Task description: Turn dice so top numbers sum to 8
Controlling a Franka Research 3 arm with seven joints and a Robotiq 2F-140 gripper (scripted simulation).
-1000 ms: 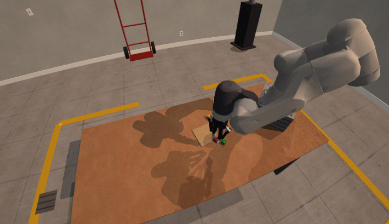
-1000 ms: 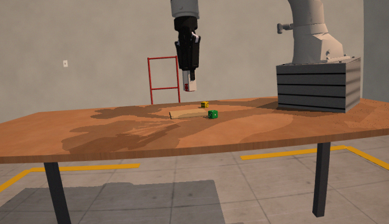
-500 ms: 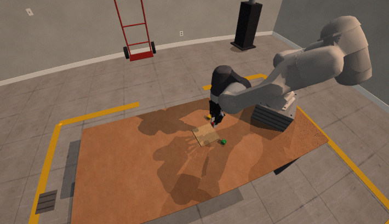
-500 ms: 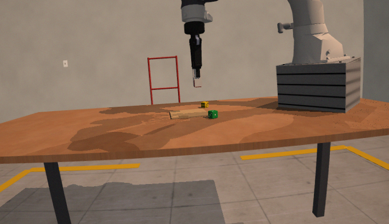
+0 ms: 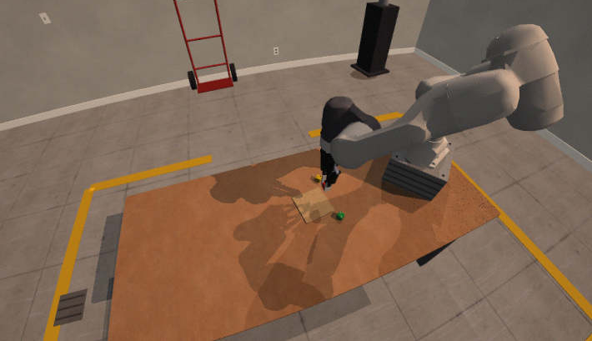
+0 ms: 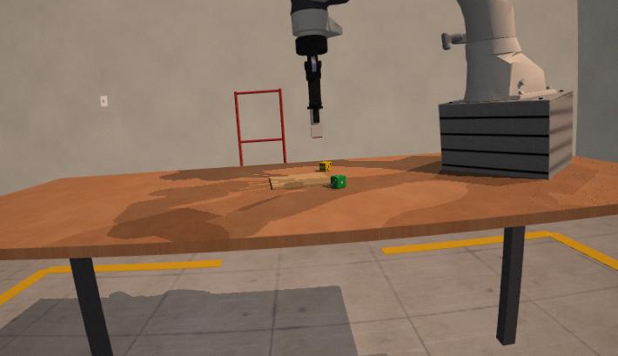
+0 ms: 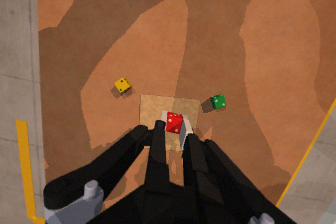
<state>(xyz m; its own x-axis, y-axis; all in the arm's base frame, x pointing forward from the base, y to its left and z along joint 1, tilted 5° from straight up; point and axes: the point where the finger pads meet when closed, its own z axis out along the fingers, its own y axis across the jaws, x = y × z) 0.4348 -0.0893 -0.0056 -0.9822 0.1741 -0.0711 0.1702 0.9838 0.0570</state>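
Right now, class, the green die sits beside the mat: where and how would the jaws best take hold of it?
I'd grip two opposite upright side faces of the green die, coming straight down from above. It is a small cube lying flat, with bare tabletop around it, beside the mat.

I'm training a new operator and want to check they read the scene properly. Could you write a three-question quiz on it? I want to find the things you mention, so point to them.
1. True or false: the green die [image 5: 340,216] [image 6: 338,181] [image 7: 218,102] lies on the mat [image 5: 312,205] [image 6: 298,180] [image 7: 156,106].
2. Which die is between the fingers?
A. yellow
B. red
C. green
3. Fill in: the yellow die [image 5: 318,178] [image 6: 325,166] [image 7: 122,85] rests directly on the ____.

Key: 1. false; 2. B; 3. table
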